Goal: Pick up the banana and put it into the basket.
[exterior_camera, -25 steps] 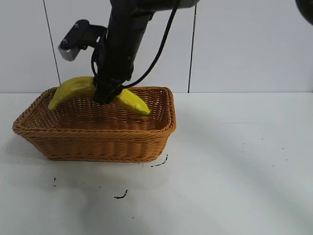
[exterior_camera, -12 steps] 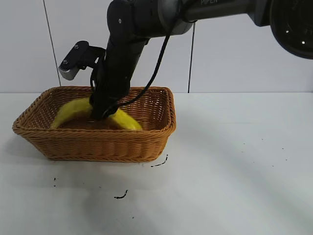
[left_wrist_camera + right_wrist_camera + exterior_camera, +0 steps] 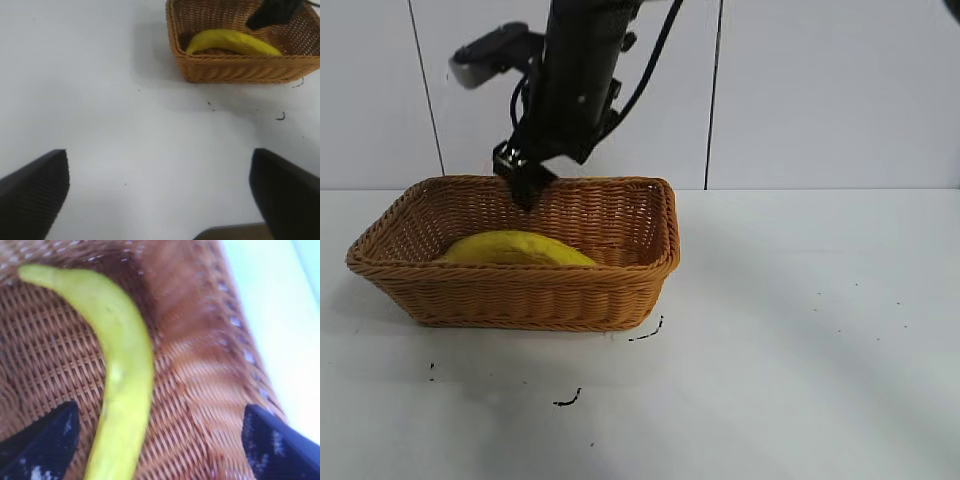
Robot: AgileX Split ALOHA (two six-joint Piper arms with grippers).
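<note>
Exterior view: the banana (image 3: pixel 516 248) lies flat on the floor of the basket (image 3: pixel 620 290), toward its front wall, so the placing looks done. The right gripper (image 3: pixel 525 188) hangs just above the back rim, fingers spread wide and empty, arm reaching steeply down. The left gripper (image 3: pixel 160 200) hovers open over bare table, well apart.

The basket's (image 3: pixel 520 290) near wall hides only the banana's lower edge.
</note>
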